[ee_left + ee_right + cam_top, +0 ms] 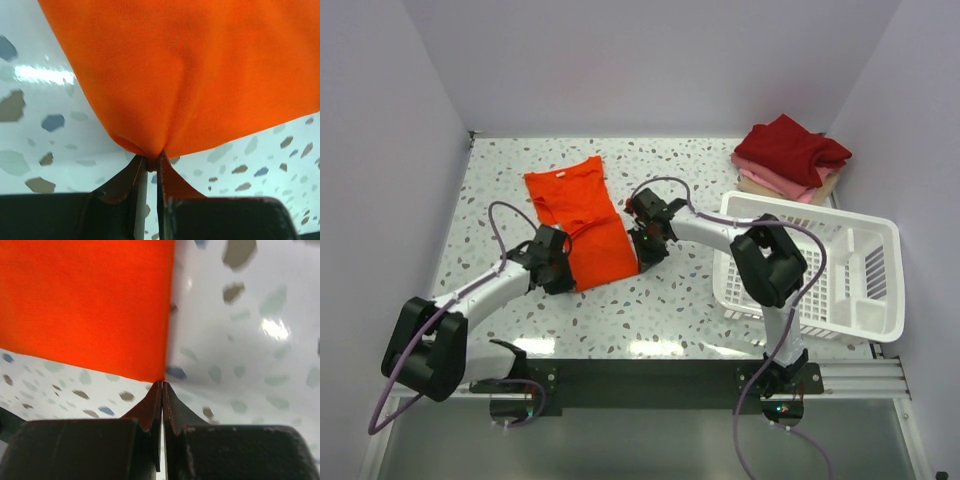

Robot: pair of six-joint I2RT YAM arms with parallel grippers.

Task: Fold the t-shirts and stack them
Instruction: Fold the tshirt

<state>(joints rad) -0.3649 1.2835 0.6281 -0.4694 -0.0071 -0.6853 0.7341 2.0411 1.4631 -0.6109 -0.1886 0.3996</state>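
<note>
- While clamped shut on the near hem corners of the orange-red t-shirt (pixel 582 222), spread flat on the table (pixel 665 312), move left gripper (pixel 152 164) and right gripper (pixel 162 390) together, low over the table.
- Hold hem taut and level.
- Pull away from collar; lay edges square.

You're in a lab robot cell: blank white walls (pixel 650 60) box in a speckled terrazzo tabletop (pixel 670 310), with a black mounting plate (pixel 640 385) at its near edge.
</note>
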